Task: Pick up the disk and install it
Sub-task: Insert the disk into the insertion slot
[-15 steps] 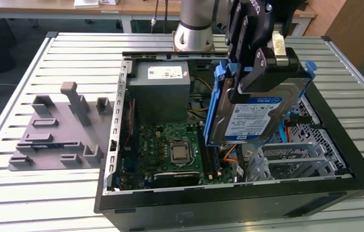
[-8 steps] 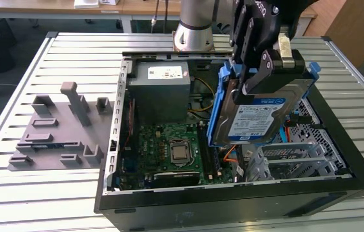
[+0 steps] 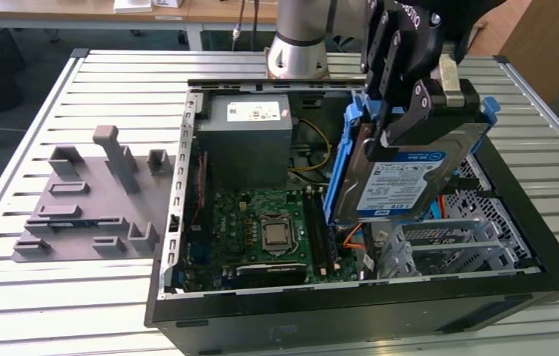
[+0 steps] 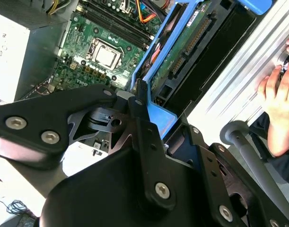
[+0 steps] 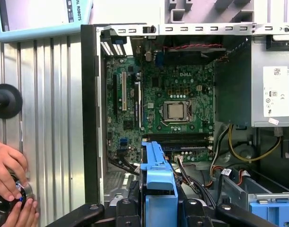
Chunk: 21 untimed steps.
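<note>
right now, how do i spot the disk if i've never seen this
Find the open black computer case. Over its side at the exterior view's right, the hand holds the disk tilted: silver, blue-and-white label, blue frame, unlike the grey box.

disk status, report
Pincer shut on the disk, tilted above the open computer case. Drive cage below, disk not yet in. A person's hand beside the case.

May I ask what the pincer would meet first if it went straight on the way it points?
Probably the drive cage below, with the held disk touching first; cables beside it are close, so I'm unsure.
</note>
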Motion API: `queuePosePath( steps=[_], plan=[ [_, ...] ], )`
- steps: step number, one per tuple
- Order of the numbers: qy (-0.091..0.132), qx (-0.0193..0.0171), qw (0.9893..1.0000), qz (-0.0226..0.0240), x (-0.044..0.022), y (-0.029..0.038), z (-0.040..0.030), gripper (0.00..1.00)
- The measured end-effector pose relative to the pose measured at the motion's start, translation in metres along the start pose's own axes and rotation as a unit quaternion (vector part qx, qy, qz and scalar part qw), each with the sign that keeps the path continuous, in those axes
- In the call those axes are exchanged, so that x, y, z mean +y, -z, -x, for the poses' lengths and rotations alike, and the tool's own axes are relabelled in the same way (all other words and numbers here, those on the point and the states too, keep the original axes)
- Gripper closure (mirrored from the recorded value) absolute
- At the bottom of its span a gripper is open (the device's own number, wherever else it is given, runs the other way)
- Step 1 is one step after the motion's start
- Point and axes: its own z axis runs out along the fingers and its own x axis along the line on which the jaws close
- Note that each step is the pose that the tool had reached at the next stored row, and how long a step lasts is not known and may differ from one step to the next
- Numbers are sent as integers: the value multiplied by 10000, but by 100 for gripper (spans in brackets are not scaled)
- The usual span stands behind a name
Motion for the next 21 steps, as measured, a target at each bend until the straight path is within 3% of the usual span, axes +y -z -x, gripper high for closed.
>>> queuePosePath(
  steps=[21],
  plan=[
    [0, -1, 10000, 0, -172, -62, -73, 63]
  ],
)
